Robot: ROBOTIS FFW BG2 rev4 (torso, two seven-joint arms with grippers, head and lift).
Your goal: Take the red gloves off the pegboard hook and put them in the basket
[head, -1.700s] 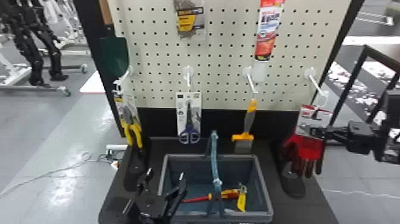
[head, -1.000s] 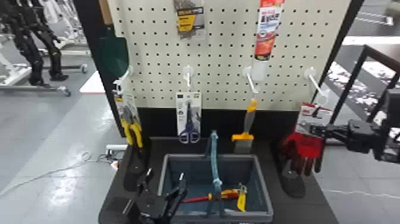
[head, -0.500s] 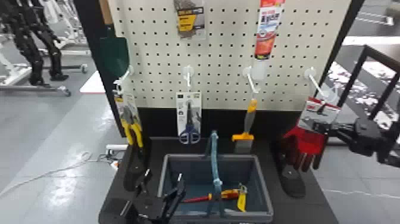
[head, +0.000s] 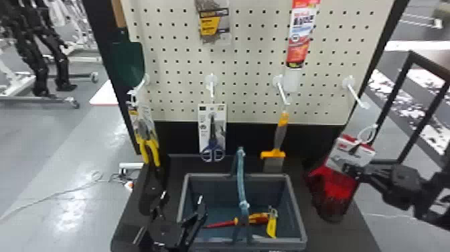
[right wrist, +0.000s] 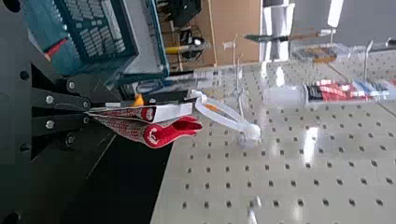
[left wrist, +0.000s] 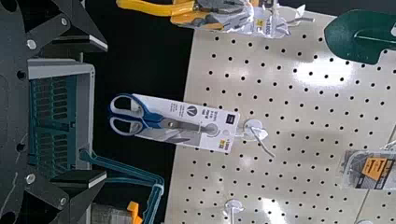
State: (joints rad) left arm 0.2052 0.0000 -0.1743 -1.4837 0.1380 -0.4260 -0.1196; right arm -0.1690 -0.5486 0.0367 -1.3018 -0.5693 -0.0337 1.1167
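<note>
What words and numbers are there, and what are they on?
I can't quote any for sure. Print too small or unclear to read:
Red gloves' card
Scissors' card
Pliers' card
Red-and-white tube
Packet hanging up high

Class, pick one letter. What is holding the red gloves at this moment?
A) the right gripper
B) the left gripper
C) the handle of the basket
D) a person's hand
A: the right gripper has its fingers closed on the red gloves, while the left gripper stands open near the basket.
</note>
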